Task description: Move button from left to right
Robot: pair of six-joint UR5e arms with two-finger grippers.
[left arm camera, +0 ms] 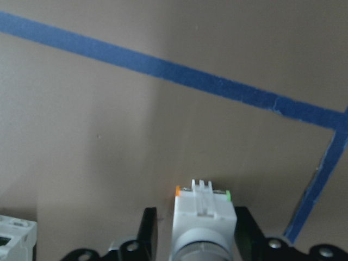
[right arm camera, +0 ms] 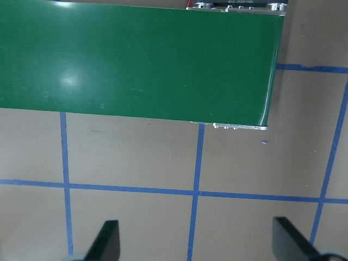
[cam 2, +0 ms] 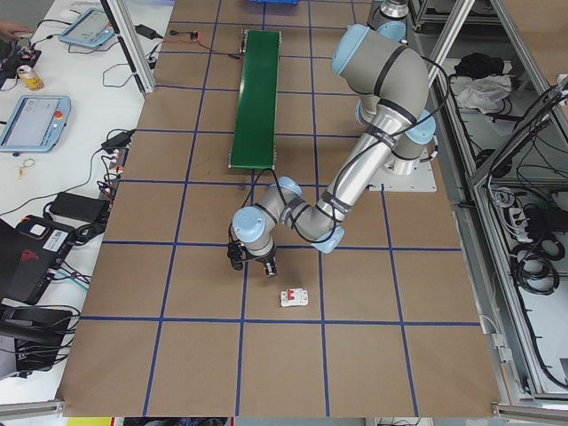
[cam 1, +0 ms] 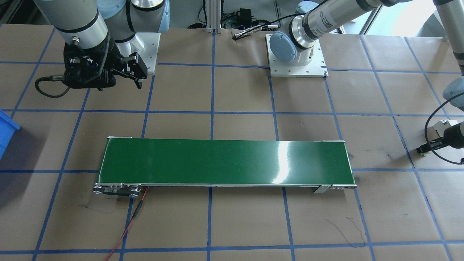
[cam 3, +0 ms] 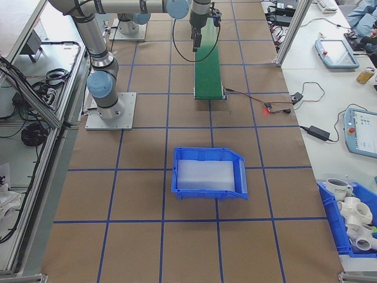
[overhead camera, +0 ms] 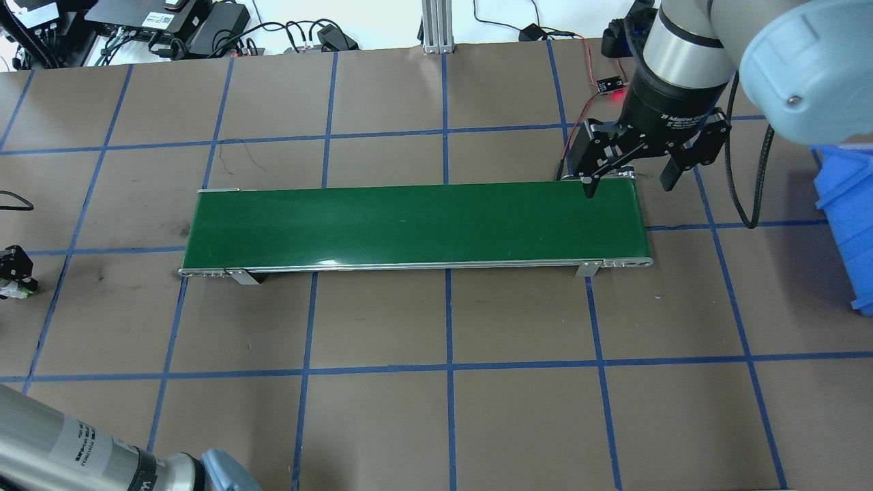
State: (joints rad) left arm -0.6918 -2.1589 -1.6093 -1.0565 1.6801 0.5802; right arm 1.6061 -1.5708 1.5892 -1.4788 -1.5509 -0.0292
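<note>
In the left wrist view the button (left arm camera: pixel 204 209) shows its white body and a base with green and orange tabs. It sits between the fingers of my left gripper (left arm camera: pixel 197 235), which is shut on it just above the brown table. From the front, the button's green base (cam 1: pixel 422 151) sticks out of that gripper (cam 1: pixel 431 145) at the table's end. My right gripper (overhead camera: pixel 627 183) hangs open and empty over the other end of the green conveyor belt (overhead camera: pixel 416 225), also seen in its wrist view (right arm camera: pixel 197 244).
A white circuit breaker (cam 2: pixel 295 297) with a red tab lies on the table just beside the left gripper. A blue bin (cam 3: pixel 209 174) stands beyond the belt's end on the right arm's side. A red wire (cam 1: pixel 127 228) runs from the belt's motor end.
</note>
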